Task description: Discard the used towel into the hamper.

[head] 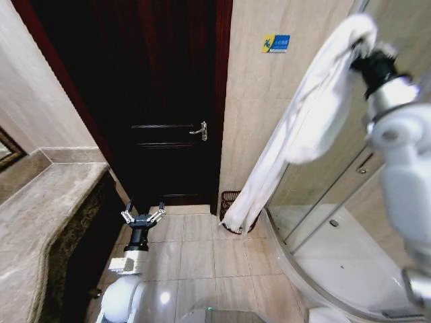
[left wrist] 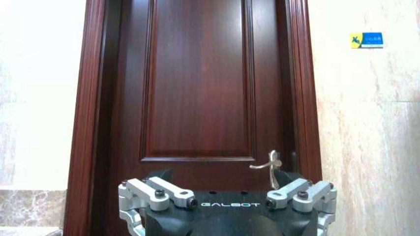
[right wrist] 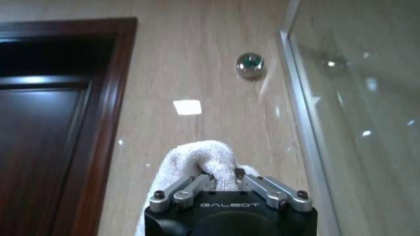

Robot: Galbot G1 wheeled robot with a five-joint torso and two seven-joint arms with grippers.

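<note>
My right gripper (head: 358,59) is raised high at the upper right, shut on the top of the white towel (head: 303,128). The towel hangs in a long drape down to just above the floor. In the right wrist view the fingers (right wrist: 190,189) pinch a fold of the towel (right wrist: 196,157) in front of the beige wall. The hamper (head: 228,200), a dark reddish wire basket, stands on the floor by the wall right of the door, partly hidden behind the towel's lower end. My left gripper (head: 143,216) is held low and open in front of the door, its fingers (left wrist: 157,191) spread with nothing between them.
A dark wooden door (head: 161,101) with a metal handle (head: 199,130) is straight ahead. A marble counter (head: 47,208) runs along the left. A curved glass shower enclosure (head: 337,229) takes up the right. Tiled floor (head: 202,256) lies between them. A round metal knob (right wrist: 250,66) sits on the wall.
</note>
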